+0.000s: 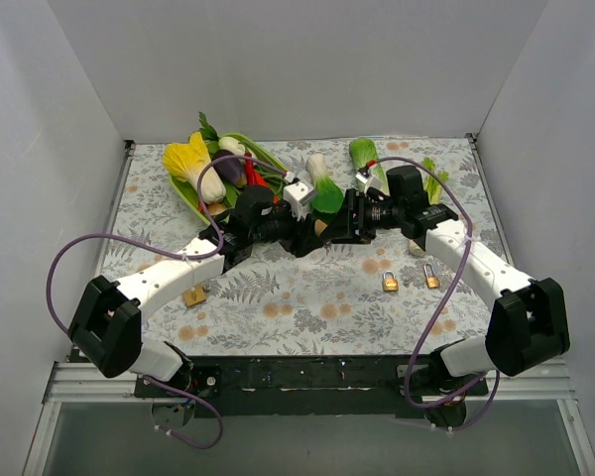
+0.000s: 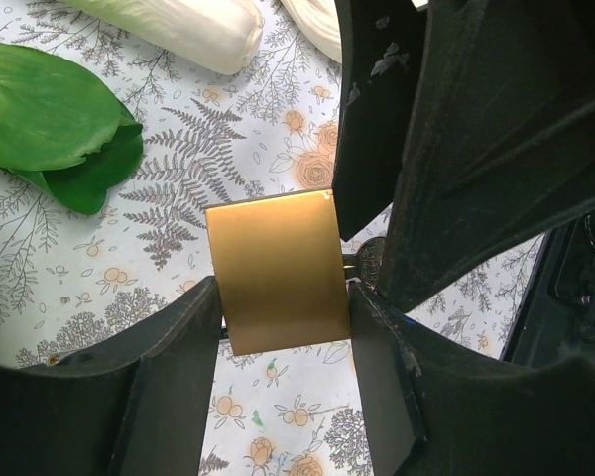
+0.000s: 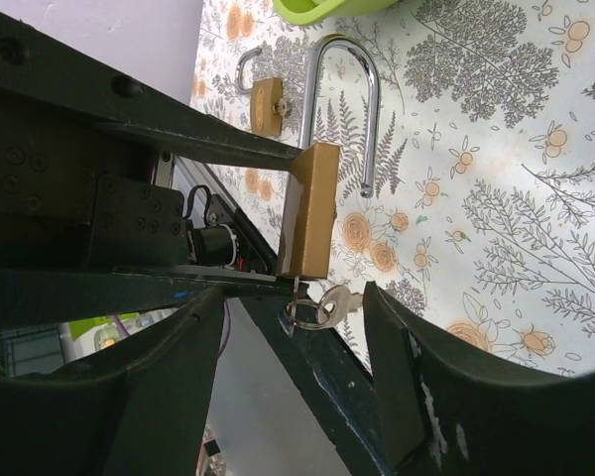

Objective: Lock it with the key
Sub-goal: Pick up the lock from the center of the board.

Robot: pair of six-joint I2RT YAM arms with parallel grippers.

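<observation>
- The rectangular brass padlock (image 2: 278, 273) was clamped across its flat body between the fingers (image 2: 169, 347) of the left gripper (image 2: 283, 297), and was judged to be held off the surface.
- The right gripper (image 3: 296, 296) was set moderately wide, with its fingers (image 3: 402, 357) parted on either side of the silver metal key (image 3: 327, 302). No contact with the key could be made out.
- The key was seated in the end of the padlock nearest the right fingers, with its ring hanging just beside it. The right arm was judged the nearer to the key and the one placed to turn it.
- The padlock's long axis was pointed straight away from the right fingers, so the U-shaped steel shackle (image 3: 372, 129) stood at the far end. One leg was out of the body, and the lock was therefore judged not yet shut.
- Beyond the shackle, a small brass padlock (image 3: 266, 104) was seen lying on the fern- and flower-printed tablecloth (image 3: 496, 198).
- Green leafy toy vegetables (image 2: 50, 119) were seen farther out from the left fingers, and the table was enclosed by white panel walls (image 1: 297, 69).
</observation>
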